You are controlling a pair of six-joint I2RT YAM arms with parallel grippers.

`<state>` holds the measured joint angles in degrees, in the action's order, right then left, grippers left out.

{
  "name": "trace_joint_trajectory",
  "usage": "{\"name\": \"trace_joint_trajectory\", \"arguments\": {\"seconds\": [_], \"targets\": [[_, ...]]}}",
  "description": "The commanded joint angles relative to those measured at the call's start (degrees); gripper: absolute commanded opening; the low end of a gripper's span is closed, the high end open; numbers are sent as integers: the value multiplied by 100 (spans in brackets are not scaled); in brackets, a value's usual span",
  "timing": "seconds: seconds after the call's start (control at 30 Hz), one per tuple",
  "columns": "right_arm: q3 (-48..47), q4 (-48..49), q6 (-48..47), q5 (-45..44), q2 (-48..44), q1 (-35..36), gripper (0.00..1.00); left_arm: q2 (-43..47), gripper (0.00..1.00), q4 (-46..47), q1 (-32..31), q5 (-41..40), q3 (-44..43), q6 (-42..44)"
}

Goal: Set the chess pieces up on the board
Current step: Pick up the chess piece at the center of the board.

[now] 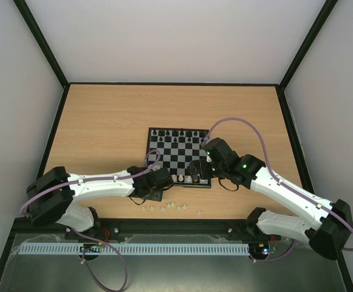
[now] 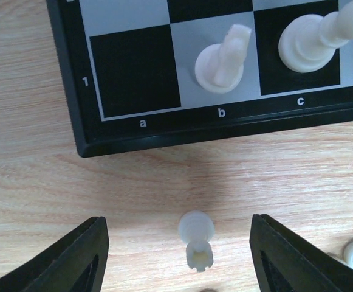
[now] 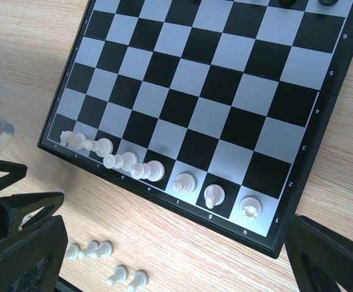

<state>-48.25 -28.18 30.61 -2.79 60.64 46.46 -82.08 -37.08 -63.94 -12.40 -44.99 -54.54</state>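
Left gripper (image 2: pixel 177 226) is held wide open astride an upright white rook (image 2: pixel 195 240), which is not touched; the right gripper (image 3: pixel 173 243) is also open and empty. On the board (image 2: pixel 73 73), files b to h are filled and a1 is bare. Pawns (image 3: pixel 91 249) are scattered on the table (image 2: pixel 30 182) beside it. Only "a b c" and "1" can be read in the left wrist view.

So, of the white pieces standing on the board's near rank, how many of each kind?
Rook: 1
Knights: 2
Bishops: 2
King and queen: 2
Total: 7 on the board
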Motion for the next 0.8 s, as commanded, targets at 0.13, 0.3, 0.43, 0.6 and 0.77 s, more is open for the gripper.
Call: {"name": "trace_joint_trajectory", "arguments": {"seconds": [0.13,0.3,0.43,0.6,0.77], "targets": [[75,-42,-57,-38,7,-19,98,-129,49,244,41,223,128,225],[79,-34,-67,-22,15,-20,99,-106,39,220,56,247,168,234],[87,-32,-71,-14,10,-18,99,-121,33,229,82,273,207,249],[87,-30,-73,6,-4,-20,99,-151,22,240,76,304,173,269],[95,1,-80,15,12,-14,99,-158,9,180,76,322,167,273]]}}
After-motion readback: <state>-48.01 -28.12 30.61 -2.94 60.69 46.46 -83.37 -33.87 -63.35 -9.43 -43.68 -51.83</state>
